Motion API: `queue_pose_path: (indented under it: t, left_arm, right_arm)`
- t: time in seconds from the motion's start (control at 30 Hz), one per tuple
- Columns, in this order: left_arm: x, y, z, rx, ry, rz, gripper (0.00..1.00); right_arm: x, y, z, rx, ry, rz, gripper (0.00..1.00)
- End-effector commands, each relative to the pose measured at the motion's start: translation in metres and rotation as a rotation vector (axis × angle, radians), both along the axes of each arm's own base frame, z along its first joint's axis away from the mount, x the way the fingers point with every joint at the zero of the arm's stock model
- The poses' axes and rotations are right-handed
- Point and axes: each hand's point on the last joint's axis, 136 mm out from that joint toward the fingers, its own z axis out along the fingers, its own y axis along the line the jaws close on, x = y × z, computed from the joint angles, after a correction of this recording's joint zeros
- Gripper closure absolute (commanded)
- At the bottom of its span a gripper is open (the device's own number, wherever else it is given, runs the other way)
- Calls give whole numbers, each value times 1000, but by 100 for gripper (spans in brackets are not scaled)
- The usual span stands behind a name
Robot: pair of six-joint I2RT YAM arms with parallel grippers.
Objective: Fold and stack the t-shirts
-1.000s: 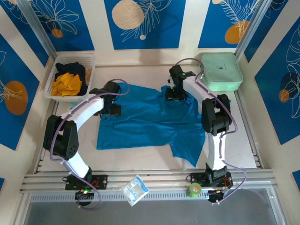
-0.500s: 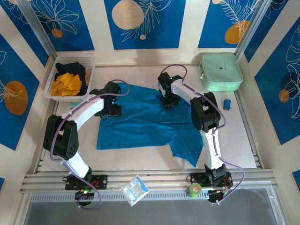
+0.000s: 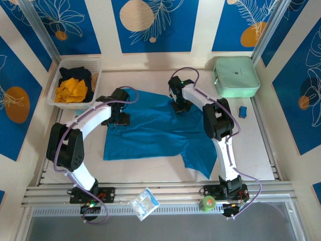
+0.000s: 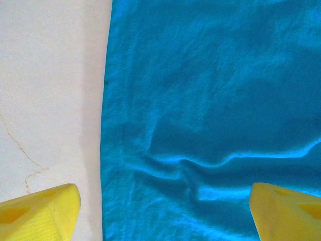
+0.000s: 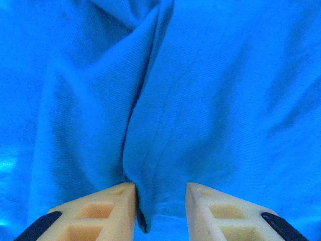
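Observation:
A teal-blue t-shirt lies spread flat in the middle of the table. My left gripper hovers over its left edge, open wide. In the left wrist view its yellow fingertips straddle the hem of the t-shirt, one over bare table. My right gripper is down on the shirt's far edge. In the right wrist view, that gripper stands narrowly open astride a raised fold of the t-shirt, which touches the left finger. An orange-yellow t-shirt and a black t-shirt lie in the basket.
The white basket stands at the back left. A mint-green case sits at the back right, with a small blue object in front of it. A clear packet and a green item lie by the near rail.
My right arm has swung slightly left along the shirt's far edge, uncovering the small blue object. The left arm has stayed put.

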Motion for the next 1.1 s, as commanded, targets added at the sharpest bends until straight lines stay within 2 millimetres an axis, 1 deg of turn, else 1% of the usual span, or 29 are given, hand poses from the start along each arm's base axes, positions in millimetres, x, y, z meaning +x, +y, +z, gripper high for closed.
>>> queue_pose_path:
  t: [0.0,0.1,0.13,0.23,0.27,0.37,0.43,0.47,0.5,0.57,0.6,0.63,0.7,0.77,0.8,0.83,0.87,0.93,0.97,1.0,1.07]
  left_arm:
    - [-4,-3,-8,-5,25,7,13]
    - [-3,-3,-8,-5,24,8,13]
    - [-4,-3,-8,-5,25,7,13]
    - [-4,-3,-9,-4,24,7,13]
    - [-5,-3,-10,-3,29,6,13]
    - [-5,-2,-10,1,30,6,13]
    - [-5,-2,-10,1,31,5,13]
    - [-6,-2,-10,1,31,6,13]
    - [-6,-2,-9,4,31,6,13]
    - [-7,0,-8,9,28,8,13]
    - [-7,0,-7,11,25,9,13]
    - [-7,1,-7,13,24,12,13]
    - [-7,1,-9,13,27,14,13]
    - [-6,0,-12,13,33,14,13]
    - [-6,0,-14,15,39,14,13]
    - [-6,0,-15,17,43,14,13]
    - [-6,-1,-18,19,48,12,13]
    - [-5,-2,-22,24,56,10,13]
    - [-5,-3,-25,25,62,9,13]
    - [-5,-4,-27,24,69,7,13]
    - [-3,-8,-30,22,75,2,13]
  right_arm:
    - [-6,5,-3,12,22,9,70]
    - [-6,5,-4,13,25,7,77]
    - [-6,5,-4,13,27,7,81]
    - [-5,4,-3,17,28,2,97]
    - [-5,3,-2,15,26,1,100]
    - [3,-2,8,-18,-8,3,100]
    - [20,-12,24,-72,-69,10,100]
    - [32,-19,32,-102,-105,11,100]
    - [50,-27,46,-134,-160,7,100]
    - [94,-50,78,-215,-298,-21,100]
    - [120,-63,95,-256,-380,-41,100]
    - [150,-77,121,-298,-497,-76,100]
    - [195,-101,166,-363,-708,-140,100]
    - [226,-115,203,-415,-896,-174,100]
    - [238,-117,217,-432,-979,-179,100]
    - [245,-116,224,-437,-1028,-174,98]
    - [250,-117,230,-442,-1071,-177,91]
    - [251,-119,234,-436,-1098,-209,77]
    - [248,-122,235,-430,-1096,-240,62]
    - [243,-126,232,-426,-1077,-268,50]
    - [231,-133,225,-387,-1016,-322,40]
